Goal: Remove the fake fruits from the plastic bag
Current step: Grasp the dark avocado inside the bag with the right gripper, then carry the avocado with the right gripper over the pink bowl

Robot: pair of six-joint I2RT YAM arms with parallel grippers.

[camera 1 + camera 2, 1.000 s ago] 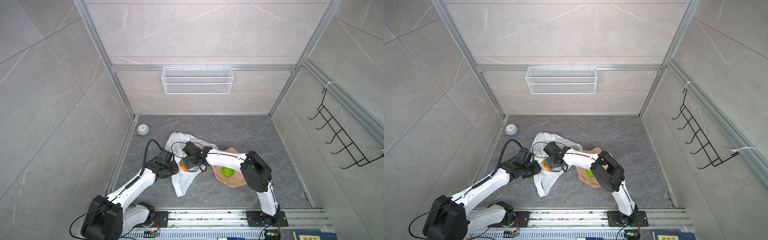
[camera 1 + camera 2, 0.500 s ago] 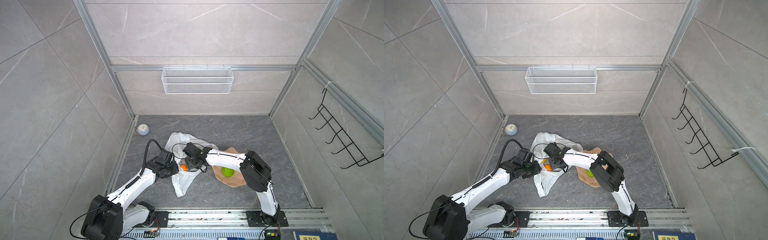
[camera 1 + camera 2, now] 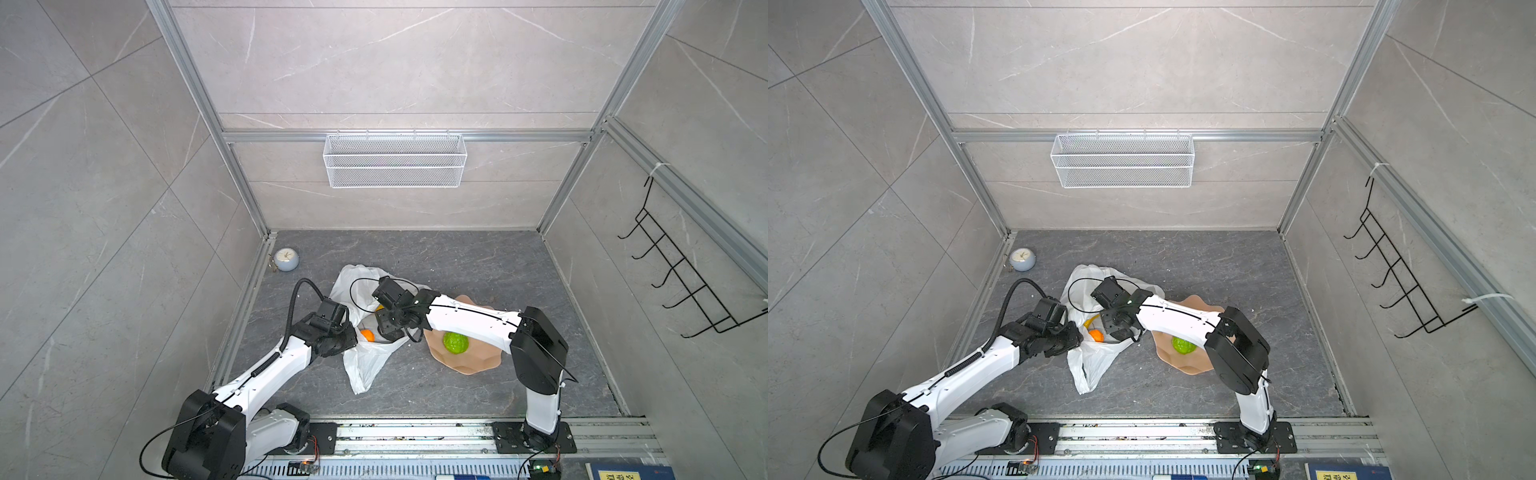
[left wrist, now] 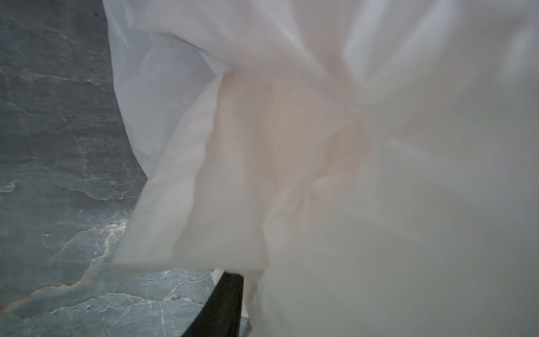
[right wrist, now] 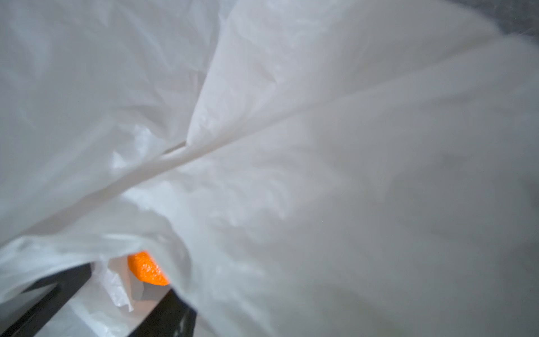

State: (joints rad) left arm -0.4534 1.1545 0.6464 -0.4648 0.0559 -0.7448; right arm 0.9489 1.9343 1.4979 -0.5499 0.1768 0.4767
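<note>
Bag (image 3: 365, 365) translucent white. Orange (image 3: 367, 335) bright orange. Bumpy fruit (image 3: 455, 342) lime green. Plate (image 3: 478, 361) peachy tan. Worktop (image 3: 457, 266) dark grey with pale veining. Mesh basket (image 3: 395, 166), upper centre, white.

blue booklet (image 3: 1350, 473): dark characters on a yellow panel on its cover, too small for me to read
clock (image 3: 286, 259): dial marks too small for me

Inside the plastic bag (image 3: 365, 370) room is tight: crinkled film sags over the right gripper (image 5: 131, 280), leaving only a narrow gap toward the orange (image 5: 147, 270) between its spread fingers. The left gripper (image 3: 352, 337) crowds the bag's left edge and the pink plate (image 3: 478, 368) its right side, while the floor (image 3: 457, 266) beyond the bag's far side is free.
</note>
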